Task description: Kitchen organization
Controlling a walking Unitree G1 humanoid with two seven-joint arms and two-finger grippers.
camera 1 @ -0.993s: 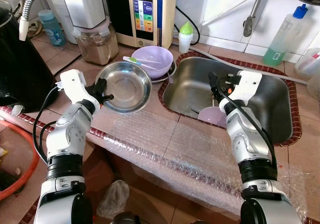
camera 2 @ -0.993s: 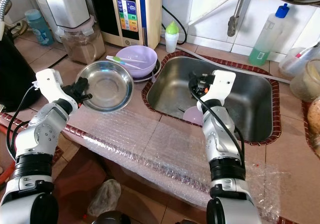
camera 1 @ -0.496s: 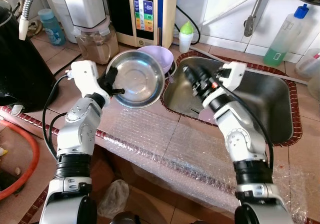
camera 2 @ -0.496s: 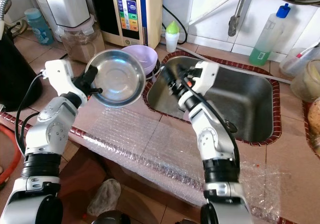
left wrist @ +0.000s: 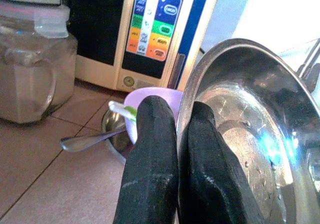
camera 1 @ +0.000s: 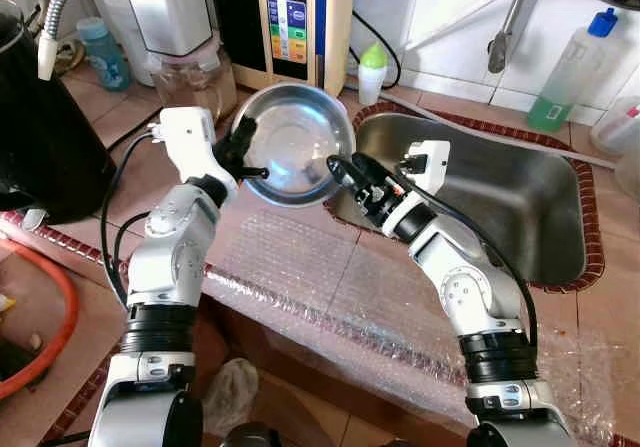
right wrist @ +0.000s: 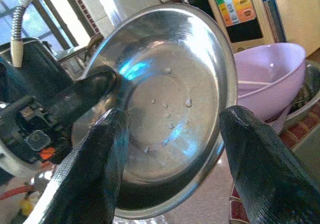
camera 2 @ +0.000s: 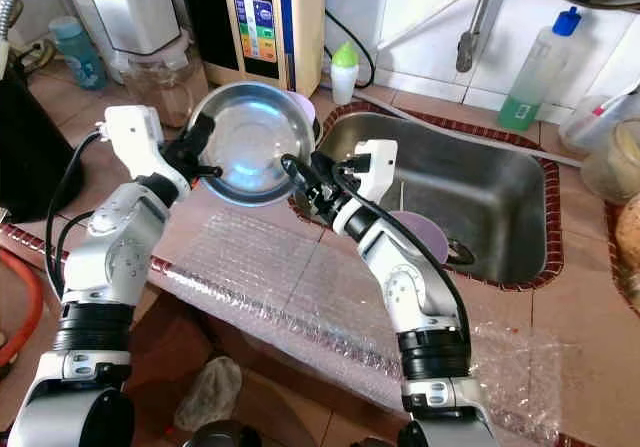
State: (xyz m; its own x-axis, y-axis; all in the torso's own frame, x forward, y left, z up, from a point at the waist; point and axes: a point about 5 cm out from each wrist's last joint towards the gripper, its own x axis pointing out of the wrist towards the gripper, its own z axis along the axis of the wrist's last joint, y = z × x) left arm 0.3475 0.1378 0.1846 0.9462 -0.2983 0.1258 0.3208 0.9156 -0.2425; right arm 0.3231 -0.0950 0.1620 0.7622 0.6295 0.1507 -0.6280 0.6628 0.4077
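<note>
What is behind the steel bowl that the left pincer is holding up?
Behind the steel bowl, pinched at its rim by the left pincer, sits a purple bowl with a green-and-white utensil. The steel bowl covers most of the purple bowl's inside.

The left gripper pinches the rim of a steel bowl, tilted and held above the table. The right gripper has its fingers at the bowl's opposite rim, just beside the sink.
</note>
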